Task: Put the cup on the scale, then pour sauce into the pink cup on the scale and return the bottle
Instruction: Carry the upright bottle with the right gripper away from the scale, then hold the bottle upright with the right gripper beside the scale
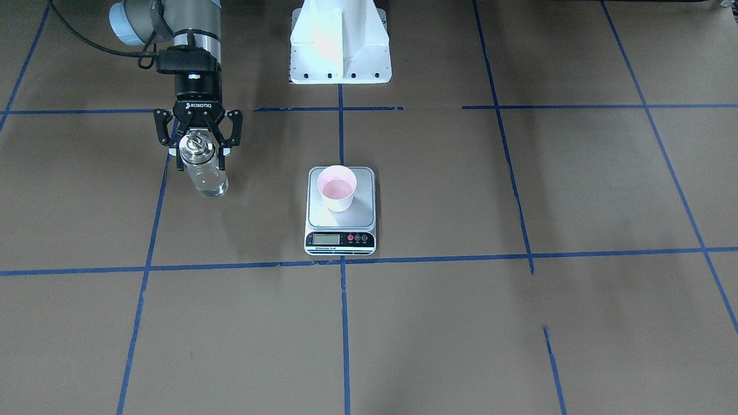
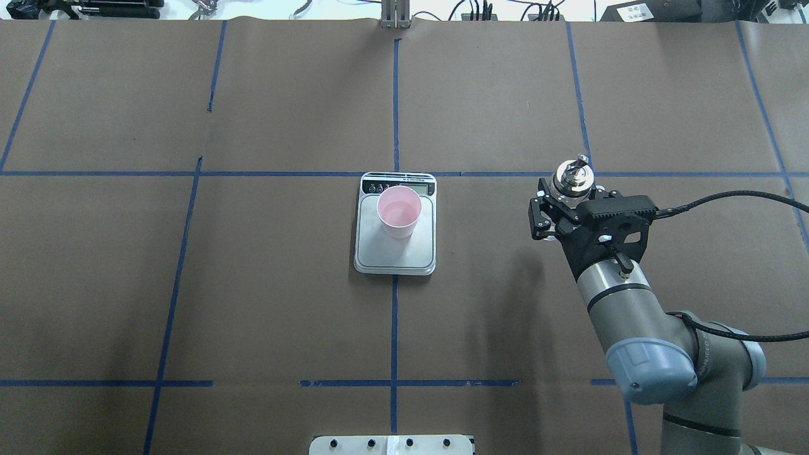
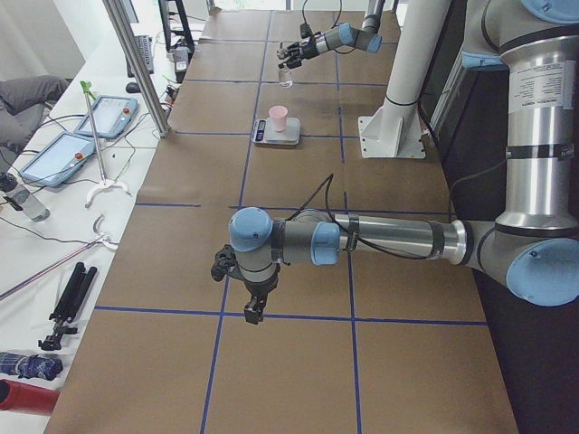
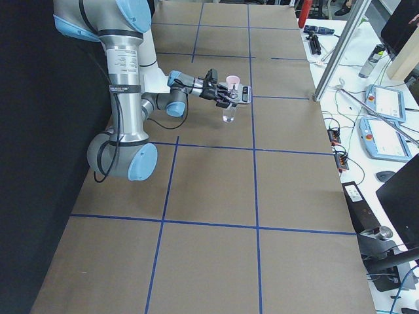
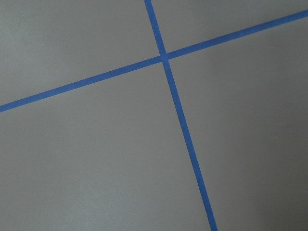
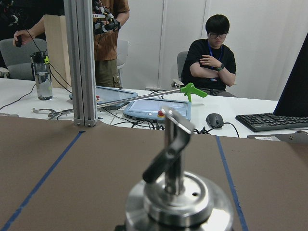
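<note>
My right gripper (image 1: 199, 148) is clamped around the bottle (image 1: 204, 170) just under its silver pourer cap (image 6: 175, 192). I hold it high on the neck so the glass body hangs free and the spout can be tipped cleanly. The bottle is upright, well off to my right of the scale (image 1: 324, 217), so none of the clear sauce (image 1: 211, 183) in its lower part can spill. Its base is low over the desk (image 1: 461, 323); I cannot tell whether it touches. The cup (image 1: 337, 188) stands upright on the scale's platform, near the middle, so that step looks done. My left gripper (image 3: 253, 307) hangs over bare desk far from the scale, out of the way; it is open.
</note>
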Motion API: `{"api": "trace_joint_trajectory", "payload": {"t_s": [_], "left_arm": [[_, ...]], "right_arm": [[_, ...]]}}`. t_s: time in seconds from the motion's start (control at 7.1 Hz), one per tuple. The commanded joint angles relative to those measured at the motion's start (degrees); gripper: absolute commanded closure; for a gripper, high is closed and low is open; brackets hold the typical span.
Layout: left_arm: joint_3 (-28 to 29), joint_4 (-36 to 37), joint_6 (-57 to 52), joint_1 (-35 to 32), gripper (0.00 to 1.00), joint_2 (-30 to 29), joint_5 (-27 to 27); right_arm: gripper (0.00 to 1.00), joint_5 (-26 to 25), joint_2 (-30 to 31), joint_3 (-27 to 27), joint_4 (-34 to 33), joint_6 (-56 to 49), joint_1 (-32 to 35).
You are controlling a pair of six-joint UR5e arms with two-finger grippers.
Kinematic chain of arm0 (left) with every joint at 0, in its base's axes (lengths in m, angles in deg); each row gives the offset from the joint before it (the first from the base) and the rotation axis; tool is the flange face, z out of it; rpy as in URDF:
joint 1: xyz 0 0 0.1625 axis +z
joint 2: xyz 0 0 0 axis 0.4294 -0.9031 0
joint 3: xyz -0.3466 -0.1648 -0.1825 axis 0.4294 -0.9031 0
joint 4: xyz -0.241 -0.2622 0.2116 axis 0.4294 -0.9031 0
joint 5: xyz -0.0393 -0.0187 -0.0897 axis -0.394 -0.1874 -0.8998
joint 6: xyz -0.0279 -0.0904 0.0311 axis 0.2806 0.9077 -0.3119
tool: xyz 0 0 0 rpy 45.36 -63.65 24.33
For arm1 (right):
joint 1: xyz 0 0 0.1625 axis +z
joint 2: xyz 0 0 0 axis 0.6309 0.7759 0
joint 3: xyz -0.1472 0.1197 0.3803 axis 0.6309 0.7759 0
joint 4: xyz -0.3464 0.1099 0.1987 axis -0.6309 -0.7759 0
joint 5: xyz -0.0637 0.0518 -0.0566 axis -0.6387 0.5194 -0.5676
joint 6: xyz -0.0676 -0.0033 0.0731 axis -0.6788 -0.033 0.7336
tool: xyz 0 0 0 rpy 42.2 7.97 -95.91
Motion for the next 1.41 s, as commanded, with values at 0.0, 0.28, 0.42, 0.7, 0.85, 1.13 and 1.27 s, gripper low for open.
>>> {"api": "trace_joint_trajectory", "payload": {"t_s": [0.0, 0.28, 0.42, 0.7, 0.85, 1.13, 1.27], "left_arm": [[-0.1, 0.0, 0.0, 0.0, 0.0, 0.0, 0.0], [-0.1, -0.1, 0.0, 0.0, 0.0, 0.0, 0.0], [-0.1, -0.1, 0.0, 0.0, 0.0, 0.0, 0.0], [-0.1, -0.2, 0.0, 0.0, 0.0, 0.0, -0.1], [-0.1, -0.2, 0.0, 0.0, 0.0, 0.0, -0.1], [-0.1, -0.2, 0.0, 0.0, 0.0, 0.0, 0.0], [-0.1, -0.2, 0.0, 0.0, 0.0, 0.0, -0.1]], "right_arm": [[1.0, -0.5, 2.1, 6.0, 10.0, 0.3, 0.0], [1.0, -0.7, 2.9, 8.0, 12.6, 0.3, 0.0], [1.0, -1.2, 4.4, 8.0, 12.6, 0.3, 0.0], [1.0, -1.7, 5.0, 8.1, 12.6, 0.3, 0.1], [1.0, -1.7, 5.4, 8.2, 12.6, 0.3, 0.1], [1.0, -1.9, 6.0, 8.6, 12.6, 0.3, 0.1], [1.0, -1.9, 6.0, 8.6, 12.6, 0.3, 0.1]]}}
